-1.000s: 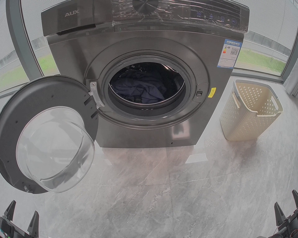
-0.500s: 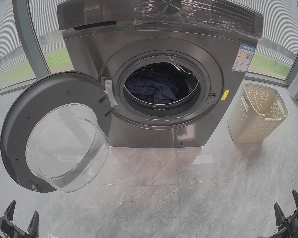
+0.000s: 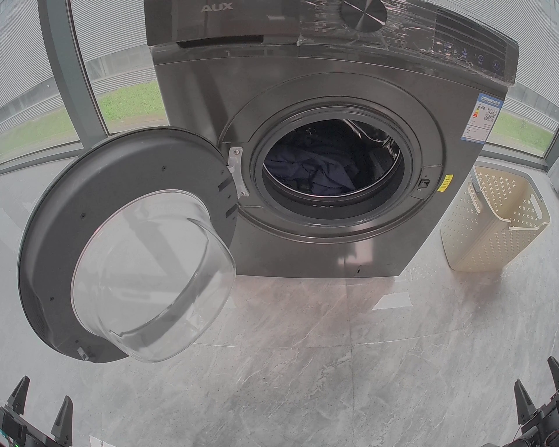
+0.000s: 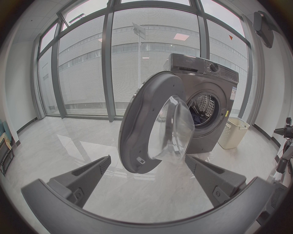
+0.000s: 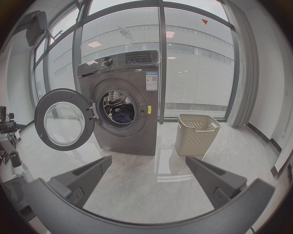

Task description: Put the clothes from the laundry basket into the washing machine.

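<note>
Your washing machine (image 3: 349, 75) stands straight ahead on the grey marble floor (image 3: 291, 372), backed by tall windows (image 3: 125, 105). Its round door (image 3: 116, 174) is swung wide open toward your left, hinged at the left edge of the opening, with the clear bowl-shaped glass (image 3: 151, 273) facing you. Look into the drum (image 3: 372, 142) and you'll see dark blue clothes (image 3: 326, 166) lying in a heap at the bottom, inside the rim. Clear plastic film (image 3: 407, 26) covers the control panel along the top. A label (image 3: 482, 118) sits at the upper right corner of the front, and a small yellow sticker (image 3: 445, 183) sits beside the latch.

The cream laundry basket (image 3: 495, 233) stands upright on the floor just to the right of the machine, near it but not touching, with its open top toward you. A pale rectangular patch (image 3: 391, 301) lies on the floor in front of the machine's right corner.

Your left gripper (image 4: 147, 158) hangs low at your left, well back from the door, with its fingers (image 4: 88, 173) spread apart and nothing between them. Your right gripper (image 5: 148, 157) hangs low at your right, well apart from the basket, its fingers (image 5: 213, 179) likewise spread wide and holding nothing.
</note>
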Controlling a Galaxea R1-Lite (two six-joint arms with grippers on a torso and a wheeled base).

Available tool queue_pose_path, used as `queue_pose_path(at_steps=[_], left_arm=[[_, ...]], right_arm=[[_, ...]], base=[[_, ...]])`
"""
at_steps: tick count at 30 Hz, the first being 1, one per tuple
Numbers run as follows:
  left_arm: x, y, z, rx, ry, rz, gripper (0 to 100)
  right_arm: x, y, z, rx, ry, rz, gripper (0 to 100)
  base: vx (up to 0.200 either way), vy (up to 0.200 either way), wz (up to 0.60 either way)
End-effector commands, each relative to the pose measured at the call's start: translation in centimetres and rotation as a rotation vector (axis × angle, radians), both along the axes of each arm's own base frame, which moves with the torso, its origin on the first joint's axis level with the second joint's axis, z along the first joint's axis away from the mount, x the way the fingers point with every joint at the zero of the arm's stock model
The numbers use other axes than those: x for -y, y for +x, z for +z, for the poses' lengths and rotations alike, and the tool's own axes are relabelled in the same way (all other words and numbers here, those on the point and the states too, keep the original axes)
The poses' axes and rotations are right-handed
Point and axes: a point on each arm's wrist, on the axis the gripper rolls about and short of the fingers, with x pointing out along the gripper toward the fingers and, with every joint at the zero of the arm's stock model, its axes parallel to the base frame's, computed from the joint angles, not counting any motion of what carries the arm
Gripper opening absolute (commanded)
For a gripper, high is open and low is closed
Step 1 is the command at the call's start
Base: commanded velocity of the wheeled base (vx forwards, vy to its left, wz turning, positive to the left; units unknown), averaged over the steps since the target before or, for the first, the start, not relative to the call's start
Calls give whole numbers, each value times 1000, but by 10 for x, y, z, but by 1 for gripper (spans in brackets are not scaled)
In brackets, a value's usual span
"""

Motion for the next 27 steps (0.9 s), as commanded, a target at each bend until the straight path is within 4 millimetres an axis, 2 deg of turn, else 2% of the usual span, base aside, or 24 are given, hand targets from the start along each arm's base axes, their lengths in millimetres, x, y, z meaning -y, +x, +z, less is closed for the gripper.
queue_pose_path(at_steps=[1,20,27], left_arm=[[0,0,-4,-3,-1,1,100],[0,0,-5,-3,8,1,100],[0,0,-5,-4,33,1,100]], right_arm=[[0,0,-5,-6,0,0,100],[0,0,-5,-6,0,1,100],[0,0,-5,-6,1,0,100]], base=[[0,0,0],[0,189,0],[0,0,0]])
